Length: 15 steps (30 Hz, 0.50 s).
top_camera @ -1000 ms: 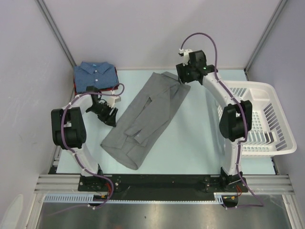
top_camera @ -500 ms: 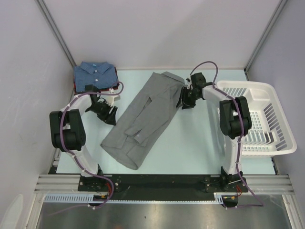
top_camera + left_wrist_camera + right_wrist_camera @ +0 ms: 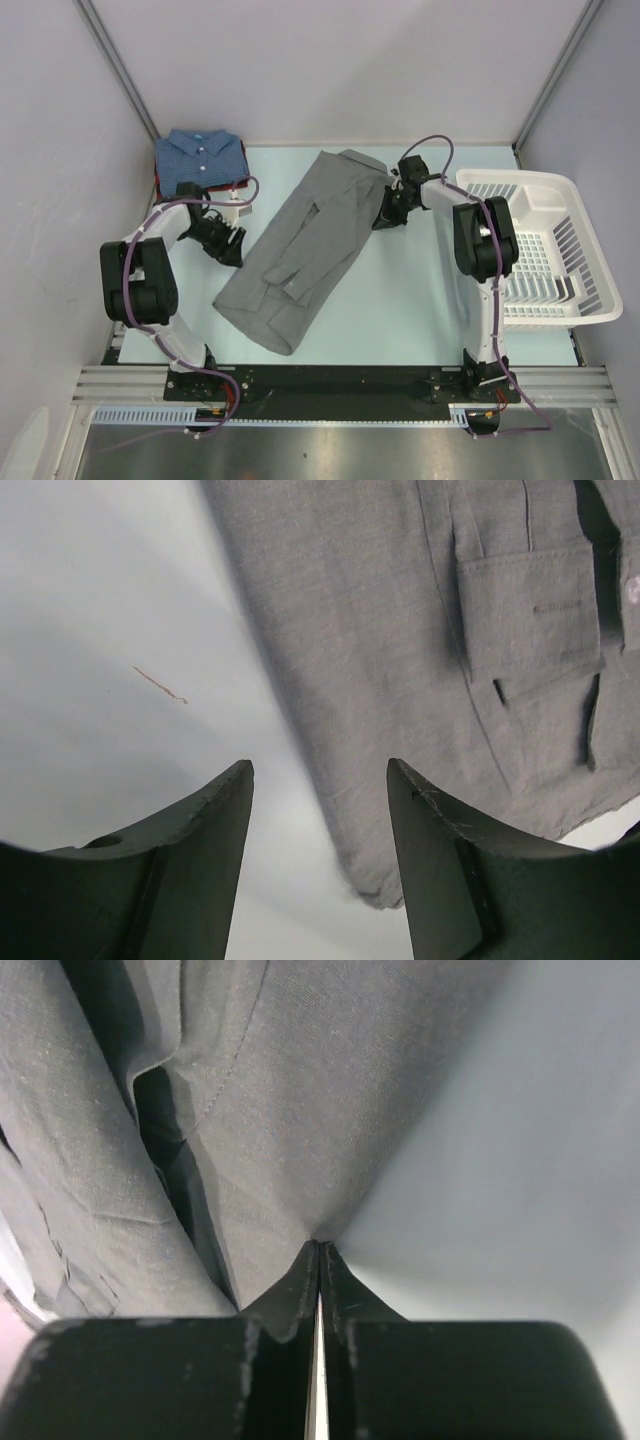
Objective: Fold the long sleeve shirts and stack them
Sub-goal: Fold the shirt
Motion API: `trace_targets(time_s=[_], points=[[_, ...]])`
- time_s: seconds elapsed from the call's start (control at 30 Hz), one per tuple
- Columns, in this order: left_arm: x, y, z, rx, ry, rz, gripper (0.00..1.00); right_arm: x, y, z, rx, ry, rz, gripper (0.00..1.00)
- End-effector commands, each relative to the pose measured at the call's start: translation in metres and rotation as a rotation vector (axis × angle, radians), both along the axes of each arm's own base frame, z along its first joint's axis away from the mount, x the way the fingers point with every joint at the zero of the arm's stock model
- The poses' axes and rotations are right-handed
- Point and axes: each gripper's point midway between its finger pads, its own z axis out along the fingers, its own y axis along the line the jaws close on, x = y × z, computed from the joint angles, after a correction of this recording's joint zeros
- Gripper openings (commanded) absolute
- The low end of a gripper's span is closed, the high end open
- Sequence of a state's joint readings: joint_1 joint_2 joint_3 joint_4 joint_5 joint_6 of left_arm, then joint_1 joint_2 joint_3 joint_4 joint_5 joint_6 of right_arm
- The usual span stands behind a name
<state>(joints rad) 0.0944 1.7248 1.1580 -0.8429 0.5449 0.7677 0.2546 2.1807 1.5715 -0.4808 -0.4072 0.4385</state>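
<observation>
A plain grey long sleeve shirt (image 3: pixel 310 240) lies spread diagonally across the middle of the table. A blue long sleeve shirt (image 3: pixel 200 155) sits folded at the back left, with a dark red edge (image 3: pixel 159 184) showing under it. My left gripper (image 3: pixel 230 248) is low beside the grey shirt's left edge. It stands open (image 3: pixel 320 765), with the grey cloth's (image 3: pixel 400 630) edge beside the fingers and untouched. My right gripper (image 3: pixel 384 217) is at the shirt's right edge near the collar end. It is shut (image 3: pixel 318 1246), pinching the edge of the grey cloth (image 3: pixel 300 1110).
A white slatted basket (image 3: pixel 520 180) stands at the right, close behind the right arm. Grey walls and metal posts close in the left, back and right sides. Bare table shows in front of and to the right of the grey shirt.
My right arm has swung down from the back to the grey shirt's right edge, and its jaws have closed on the cloth. The left gripper has barely moved.
</observation>
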Motion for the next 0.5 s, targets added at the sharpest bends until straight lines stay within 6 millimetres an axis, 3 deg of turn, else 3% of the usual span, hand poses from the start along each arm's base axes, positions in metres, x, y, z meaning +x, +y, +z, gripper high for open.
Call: trace_targets(time_s=[0.0,0.2,0.33,0.43,0.47], points=[[0.000,-0.007,0.016,-0.029,-0.064,-0.035,0.61,0.030,-0.028,-0.011,-0.144,-0.058,-0.002,0.00],[-0.024,-0.038,0.003,-0.071,0.030,-0.127,0.57,0.084,-0.052,-0.003,-0.293,-0.188,0.090,0.00],[-0.037,-0.065,-0.005,-0.086,0.057,-0.195,0.56,0.086,-0.061,-0.005,-0.344,-0.193,0.135,0.04],[-0.046,-0.082,-0.012,-0.117,0.101,-0.209,0.55,0.076,-0.061,0.003,-0.318,-0.178,0.137,0.19],[-0.051,-0.085,-0.014,-0.128,0.126,-0.200,0.55,0.076,-0.060,0.008,-0.306,-0.189,0.135,0.29]])
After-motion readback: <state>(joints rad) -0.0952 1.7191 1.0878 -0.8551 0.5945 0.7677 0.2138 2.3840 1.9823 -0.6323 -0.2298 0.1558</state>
